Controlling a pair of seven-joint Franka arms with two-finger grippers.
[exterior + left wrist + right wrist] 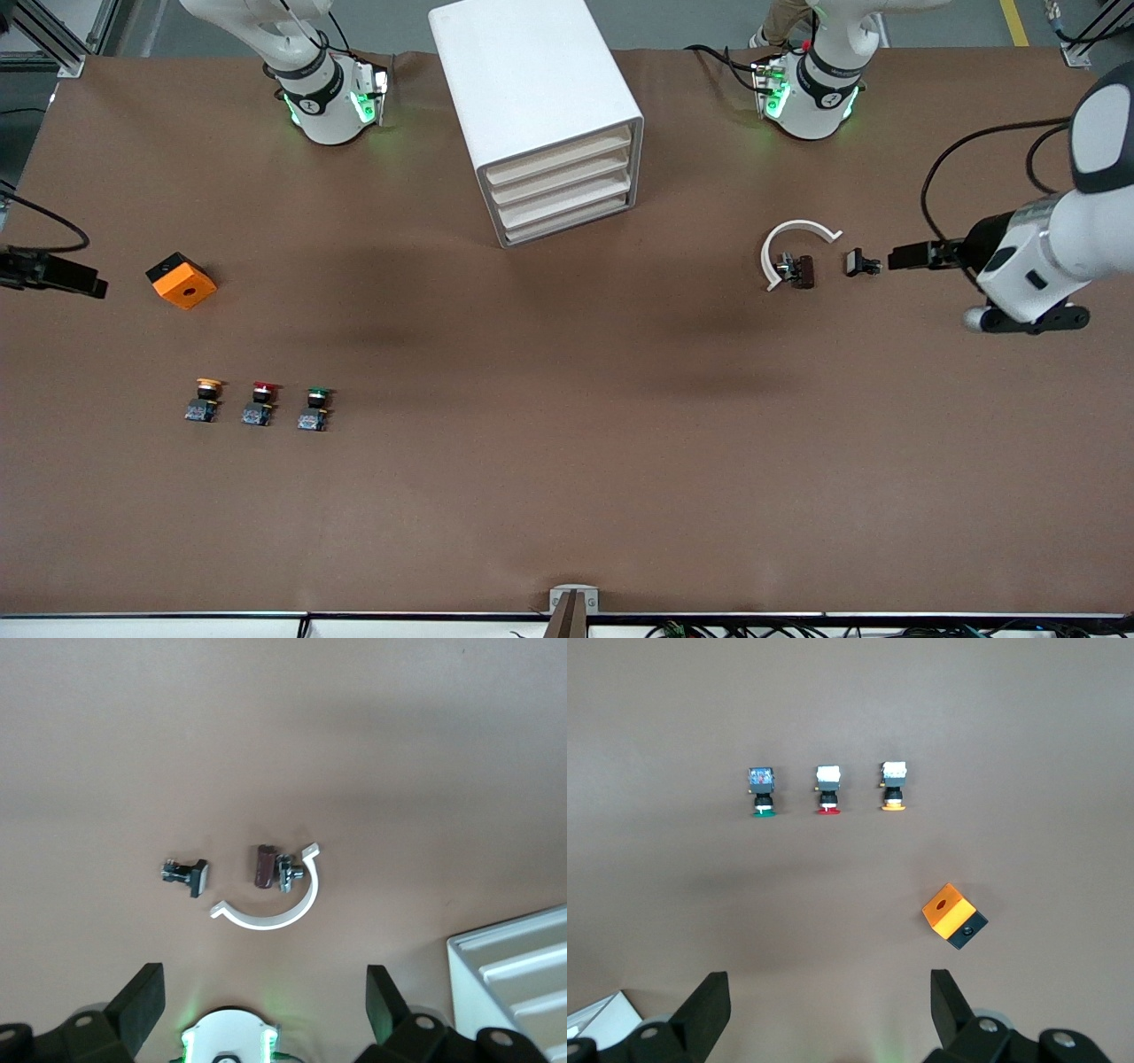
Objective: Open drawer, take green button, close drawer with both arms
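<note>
The white cabinet (532,80) stands between the arm bases. All its cream drawer fronts are shut, including the third drawer (564,205). The green-capped button (314,408) stands on the table toward the right arm's end, beside the red-capped (260,403) and yellow-capped (207,400) ones; it also shows in the right wrist view (762,791). My right gripper (84,283) (830,1010) is open and empty over the table near an orange box. My left gripper (904,257) (263,1005) is open and empty over the left arm's end, beside small parts.
An orange box (181,280) with a round hole lies near the right gripper. A white C-shaped clip (791,241) and two small dark parts (797,270) (860,262) lie near the left gripper. A cabinet corner (514,979) shows in the left wrist view.
</note>
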